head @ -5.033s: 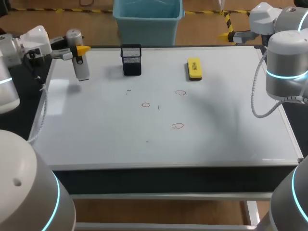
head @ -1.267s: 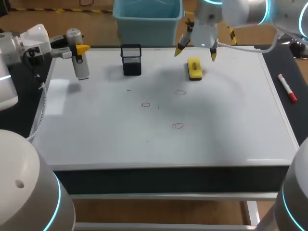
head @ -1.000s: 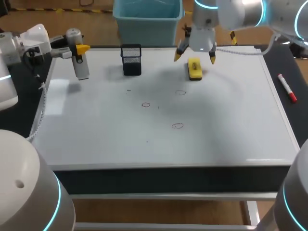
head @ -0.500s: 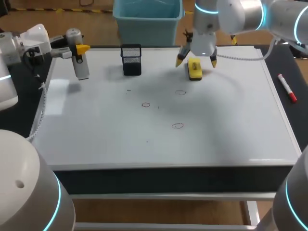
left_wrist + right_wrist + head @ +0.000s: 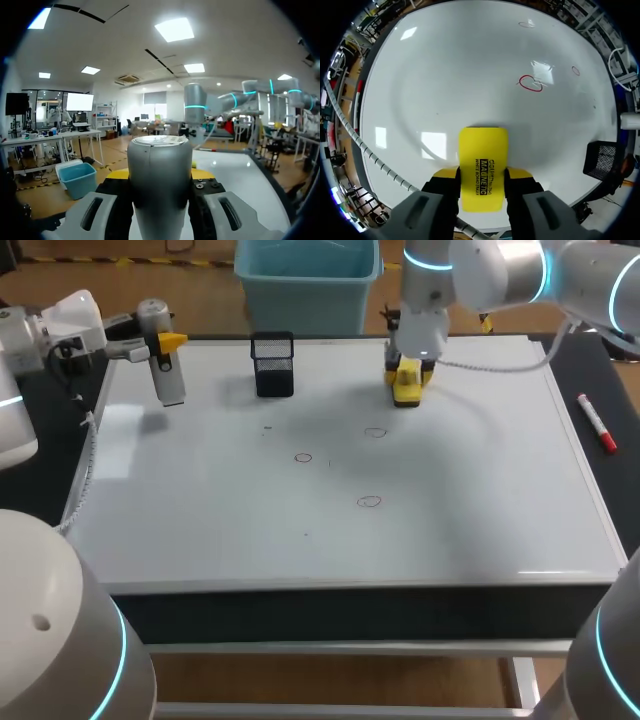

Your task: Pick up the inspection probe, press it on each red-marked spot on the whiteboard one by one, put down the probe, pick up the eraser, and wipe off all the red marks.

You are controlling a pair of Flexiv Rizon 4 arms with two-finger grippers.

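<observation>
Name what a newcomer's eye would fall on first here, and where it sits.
The yellow eraser at the far edge of the whiteboard, clamped by the right gripper. Next, the silver probe held in the left gripper over the far left corner, and three red marks mid-board.

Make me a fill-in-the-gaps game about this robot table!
1. The eraser between the right gripper's fingers is coloured ____.
2. The silver thing that the left gripper holds is the ____.
3. The whiteboard has ____ red marks on it.
4. The mesh cup is coloured ____.

Missing words: yellow; probe; three; black.
</observation>
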